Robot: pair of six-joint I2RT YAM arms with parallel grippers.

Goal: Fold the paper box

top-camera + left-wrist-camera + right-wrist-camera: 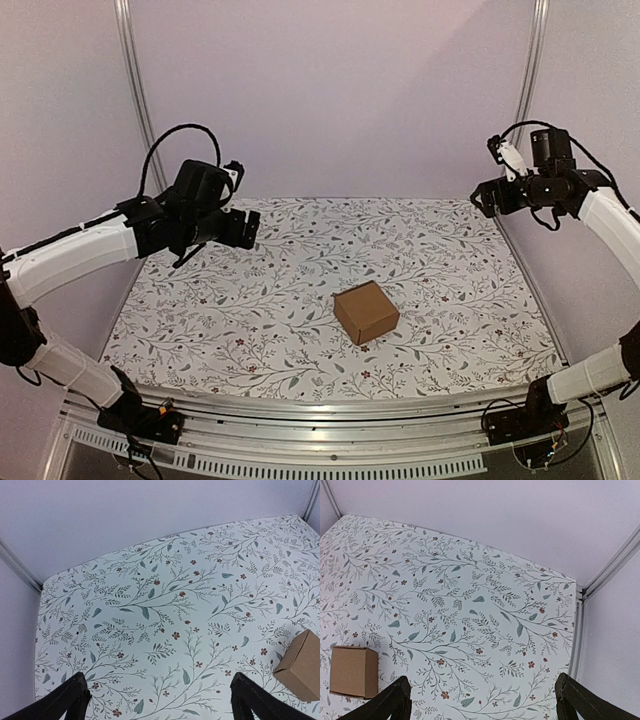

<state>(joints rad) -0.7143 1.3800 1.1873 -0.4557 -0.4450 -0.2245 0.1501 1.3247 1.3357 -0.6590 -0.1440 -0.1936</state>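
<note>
I read the left gripper (159,692) and the right gripper (481,692) as wide and empty. The paper box (366,311) sits closed, below and between them, apart from both. Risk, in my judgement: a loose tuck lets it spring open.

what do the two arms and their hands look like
Both arms are alike: the left arm and right arm have smooth white rounded link covers with black joints and black bases. The left hand and right hand are black, each with two dark tapered fingers. A thin black cable loops above each wrist. No markings are readable.
</note>
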